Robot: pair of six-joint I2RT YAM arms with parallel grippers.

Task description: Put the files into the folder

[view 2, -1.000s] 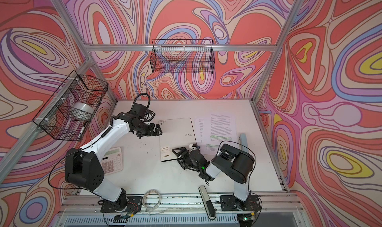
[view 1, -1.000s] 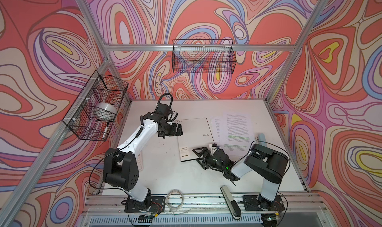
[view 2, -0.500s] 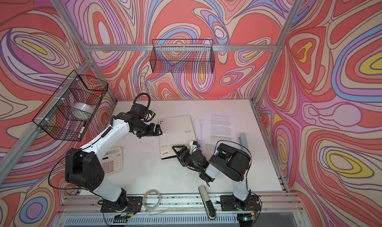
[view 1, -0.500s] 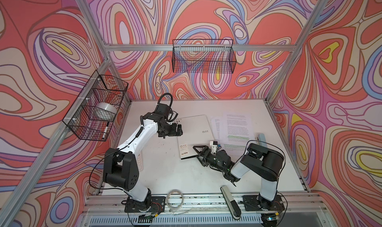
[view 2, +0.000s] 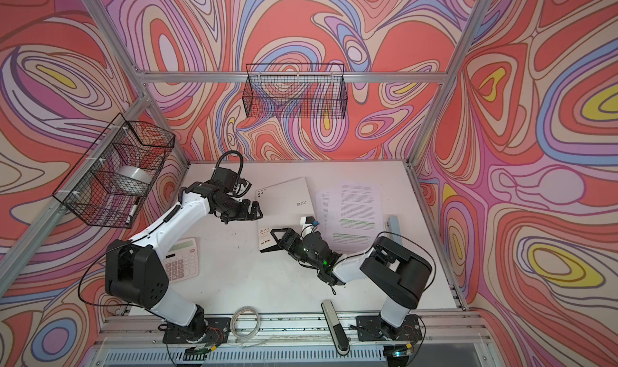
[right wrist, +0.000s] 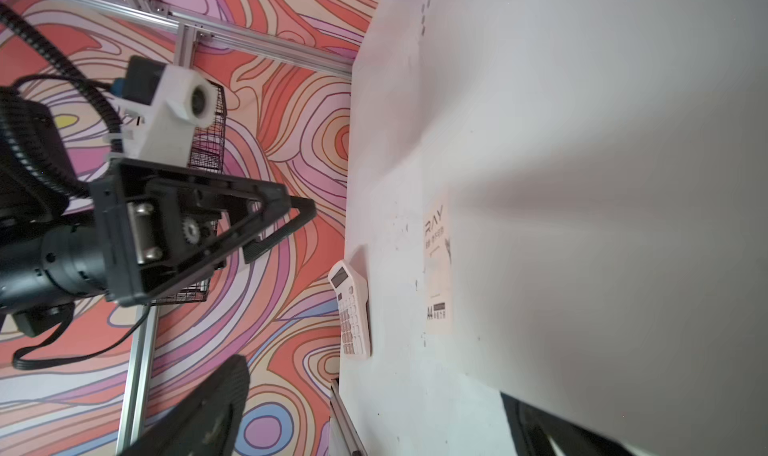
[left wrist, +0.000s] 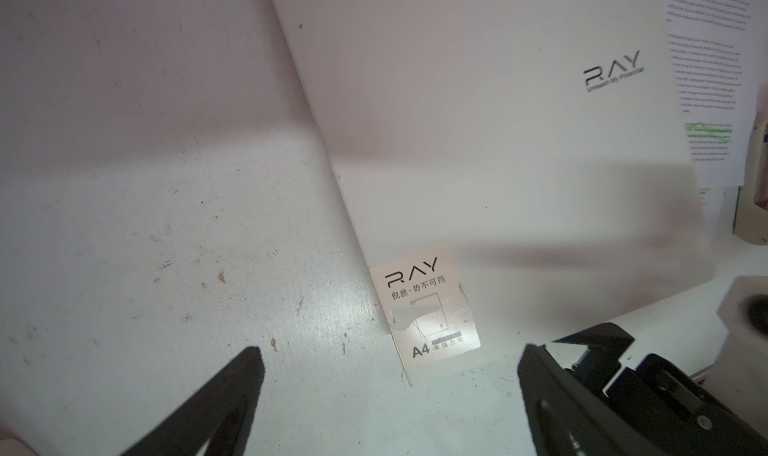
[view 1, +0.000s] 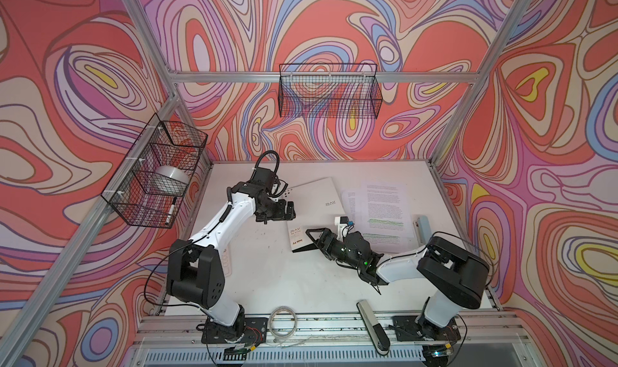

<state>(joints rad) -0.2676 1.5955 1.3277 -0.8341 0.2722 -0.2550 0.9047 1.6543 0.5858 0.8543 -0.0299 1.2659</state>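
Observation:
The folder (view 1: pixel 312 208) lies shut in the middle of the table, white-grey with "RAY" lettering (left wrist: pixel 613 70), skewed, its near edge raised a little off the table. My right gripper (view 1: pixel 306 241) is open at that near edge, one finger (right wrist: pixel 540 429) under the cover and the other finger (right wrist: pixel 216 404) above it. My left gripper (view 1: pixel 291 210) hovers open and empty at the folder's left edge, above its A4 label (left wrist: pixel 432 308). The files (view 1: pixel 381 211), white sheets with green highlighted lines, lie spread just right of the folder (view 2: pixel 287 201).
A calculator (view 2: pixel 180 261) lies at the left near my left arm's base. A grey bar (view 1: pixel 422 226) lies right of the files. A stapler-like tool (view 1: pixel 373 325) and a cable coil (view 1: pixel 282 318) sit on the front rail. Wire baskets hang on the left wall (view 1: pixel 157 175) and back wall (view 1: pixel 329 91).
My right gripper has moved forward and left under the folder's near edge and opened wider. The folder has turned and its near edge has lifted. The left arm has stayed still.

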